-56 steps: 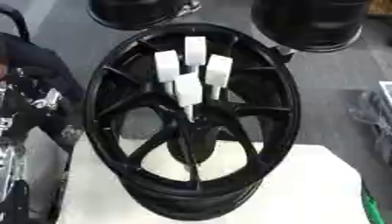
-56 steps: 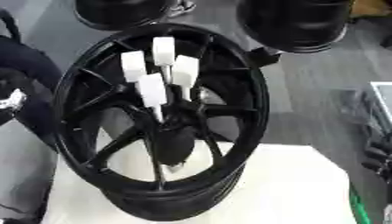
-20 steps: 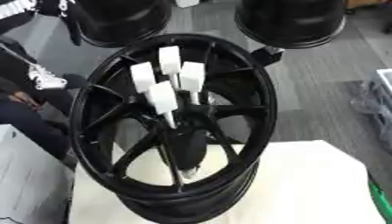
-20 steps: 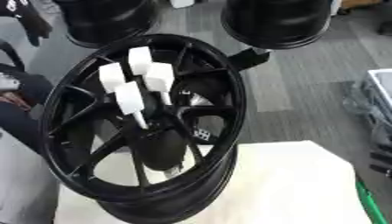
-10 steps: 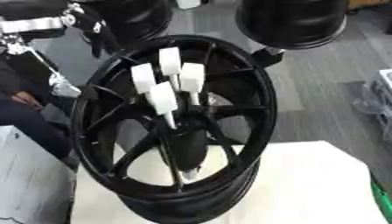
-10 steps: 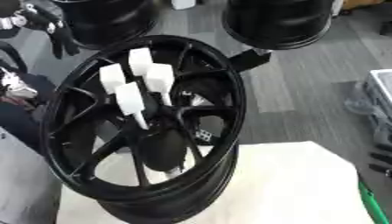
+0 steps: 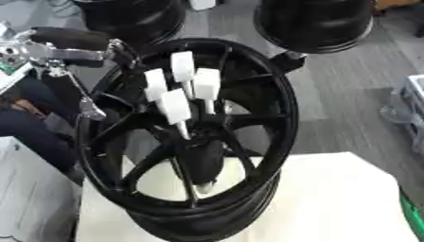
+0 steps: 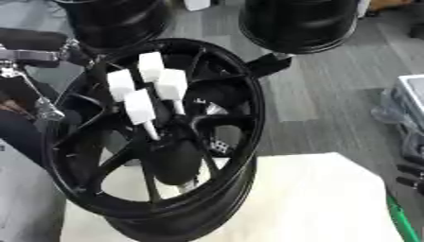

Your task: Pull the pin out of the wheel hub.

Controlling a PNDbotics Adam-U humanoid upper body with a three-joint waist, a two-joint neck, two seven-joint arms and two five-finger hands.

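At the upper left, the robot's left arm (image 7: 58, 45) reaches in toward the rim of the wheel hub (image 7: 195, 137), black with silver joints; its hand (image 7: 116, 49) seems to end right at the hub's upper-left rim, but the fingers merge with the black metal and I cannot tell whether they are spread or curled. The hand's thumb, with a silver tip (image 7: 87, 108), hangs down beside the rim. The right hand's black fingers show at the right edge of the right eye's view.

The wheel hub is a glossy black alloy rim with slim spokes running from a dark centre to a deep barrel. It stands tilted, its lower edge resting on the near-left part of the cream-white table (image 7: 331, 198), its face leaning up toward the camera, and it overhangs the table's left edge.

Four pins (image 7: 178, 106) stick out of the hub's centre toward the camera, clustered just above the middle. Each has a white block-shaped head on a thin pale shank: one highest (image 8: 151, 67), one to its left (image 8: 120, 85), one to its right (image 8: 172, 84) and one lowest and nearest (image 8: 138, 108). All four shanks run down into the hub's dark middle.

Beyond the table, on the grey floor, stand two more black wheels, one at the top left (image 7: 132, 16) and one at the top right (image 7: 319, 23).
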